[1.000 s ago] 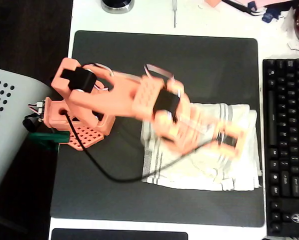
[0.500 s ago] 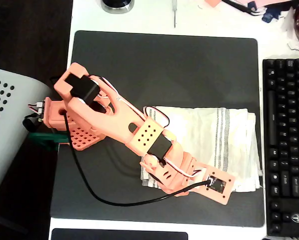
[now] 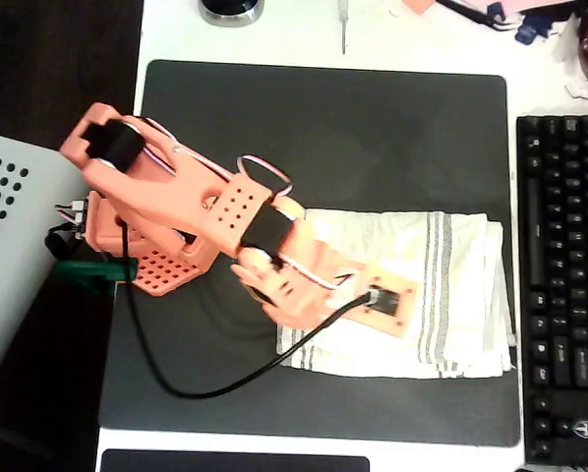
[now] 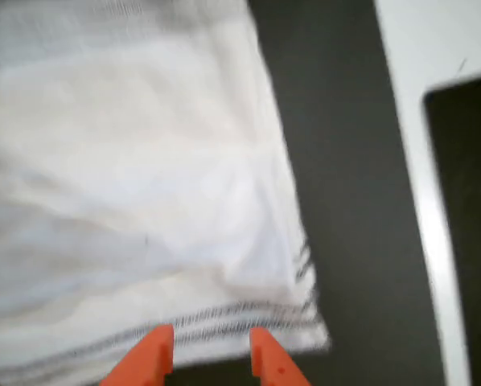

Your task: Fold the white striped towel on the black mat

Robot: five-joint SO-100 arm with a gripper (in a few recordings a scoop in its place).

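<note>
One orange arm [image 3: 191,202] on my feed, reaching from its base at the left of the overhead view out over the white striped towel [image 3: 451,285]. Towel lies folded on the black mat [image 3: 323,118], right half of the mat, w/ its right edge near the black keyboard [image 3: 564,285] but I can't tell if they touch. Grey stripes run top-to-bottom in the overhead view, and along the towel's lower edge.

Wrist cam: gripper [image 4: 210,354] sits at the bottom of frame, two orange fingertips [image 4: 152,358] slightly apart, nothing between them that I can see, so jaws read as open and empty. Tips hover over the striped hem of the towel, close to its corner; can't tell whether they touch the cloth. Pic is blurred. Mat shows dark to the right of the towel, then a strip of white table [image 4: 417,121].

Black cable [image 3: 205,388] loops from the base across the mat to the wrist.
</note>
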